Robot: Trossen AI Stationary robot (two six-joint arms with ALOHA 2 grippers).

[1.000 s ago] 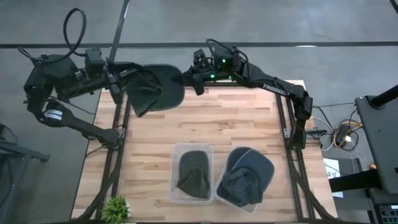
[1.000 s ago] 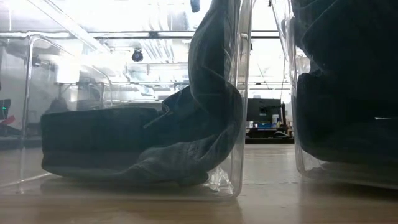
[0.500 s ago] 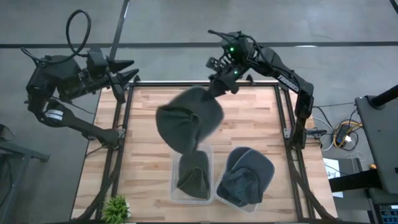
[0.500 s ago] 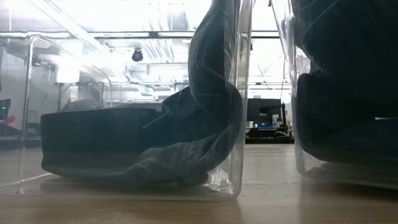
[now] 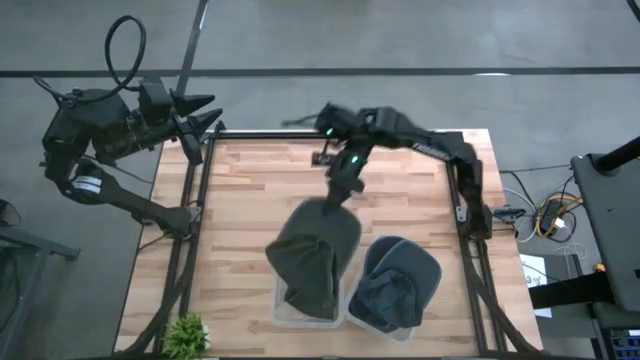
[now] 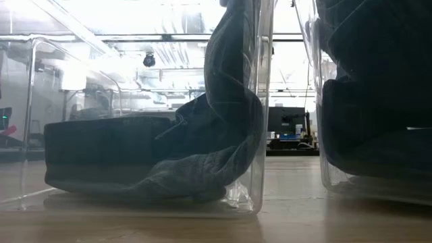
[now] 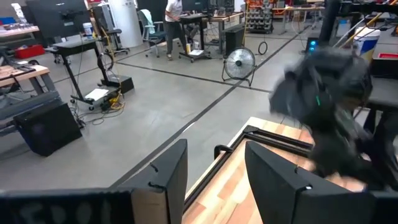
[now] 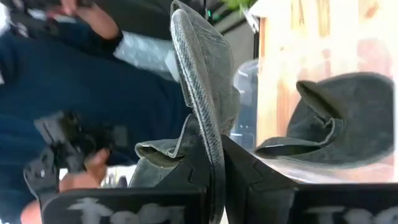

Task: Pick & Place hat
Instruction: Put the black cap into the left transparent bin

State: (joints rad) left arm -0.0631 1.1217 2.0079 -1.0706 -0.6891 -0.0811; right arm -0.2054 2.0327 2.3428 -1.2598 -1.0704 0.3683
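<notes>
Right wrist view shows the right gripper [image 8: 214,180] pinching the hat [image 8: 205,87] by its brim, the best hold on such light, limp cloth.

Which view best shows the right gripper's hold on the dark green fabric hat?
The right wrist view: the right gripper pinches the dark green fabric hat by its brim. The high view shows it dangling over the bins; the low and left wrist views don't show the grip.
</notes>
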